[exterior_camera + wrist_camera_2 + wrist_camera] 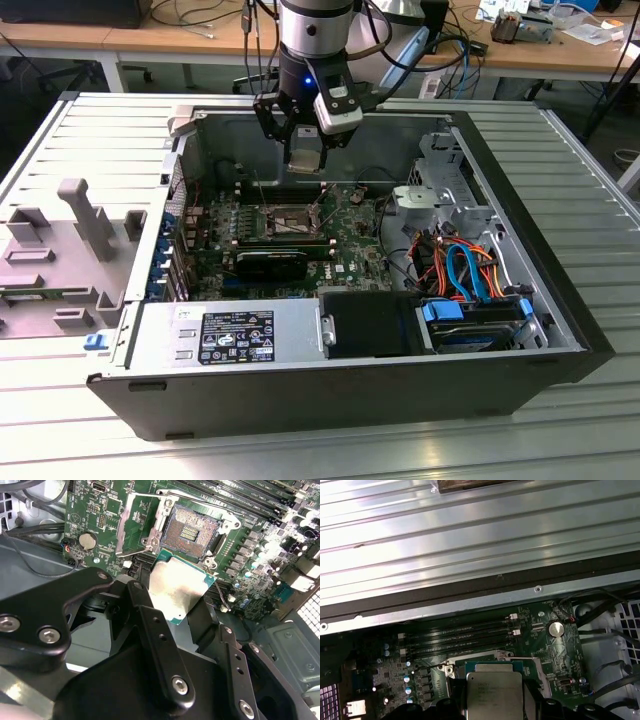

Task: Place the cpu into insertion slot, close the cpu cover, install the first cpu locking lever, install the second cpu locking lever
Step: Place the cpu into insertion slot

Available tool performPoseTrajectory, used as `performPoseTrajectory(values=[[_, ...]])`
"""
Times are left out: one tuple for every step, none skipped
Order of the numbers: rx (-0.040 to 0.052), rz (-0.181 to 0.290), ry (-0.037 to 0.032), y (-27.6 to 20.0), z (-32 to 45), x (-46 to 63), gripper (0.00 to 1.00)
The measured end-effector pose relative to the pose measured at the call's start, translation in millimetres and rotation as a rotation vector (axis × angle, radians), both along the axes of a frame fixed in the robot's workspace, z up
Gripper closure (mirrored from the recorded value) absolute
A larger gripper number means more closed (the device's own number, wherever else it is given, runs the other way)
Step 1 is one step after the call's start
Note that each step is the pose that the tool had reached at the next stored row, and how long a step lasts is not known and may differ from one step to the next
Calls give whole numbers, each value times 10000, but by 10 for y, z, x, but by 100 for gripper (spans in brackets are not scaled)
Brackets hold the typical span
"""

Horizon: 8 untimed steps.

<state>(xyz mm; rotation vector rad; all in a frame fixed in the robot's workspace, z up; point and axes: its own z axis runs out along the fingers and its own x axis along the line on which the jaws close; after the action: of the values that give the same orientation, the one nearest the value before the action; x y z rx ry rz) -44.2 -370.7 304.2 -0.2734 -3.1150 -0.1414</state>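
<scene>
One tool point(176, 614) pinching the cpu point(177, 587), held above the bare insertion slot point(192, 530), cpu cover point(161, 517) swung open

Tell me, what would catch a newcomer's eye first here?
An open computer case lies on its side mid-picture in the exterior view, with the arm's end effector reaching into it. It grips the cpu above the bare slot, whose cover stands open.
</scene>
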Motion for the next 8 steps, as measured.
performPoseTrajectory(values=[[0, -9, 0, 0, 0, 0, 46], [0, -17, 0, 0, 0, 0, 46], [1, -26, 0, 0, 0, 0, 46], [0, -34, 0, 0, 0, 0, 46], [0, -41, 0, 0, 0, 0, 46], [0, -48, 0, 0, 0, 0, 46], [0, -64, 0, 0, 0, 0, 46], [0, -77, 0, 0, 0, 0, 46]])
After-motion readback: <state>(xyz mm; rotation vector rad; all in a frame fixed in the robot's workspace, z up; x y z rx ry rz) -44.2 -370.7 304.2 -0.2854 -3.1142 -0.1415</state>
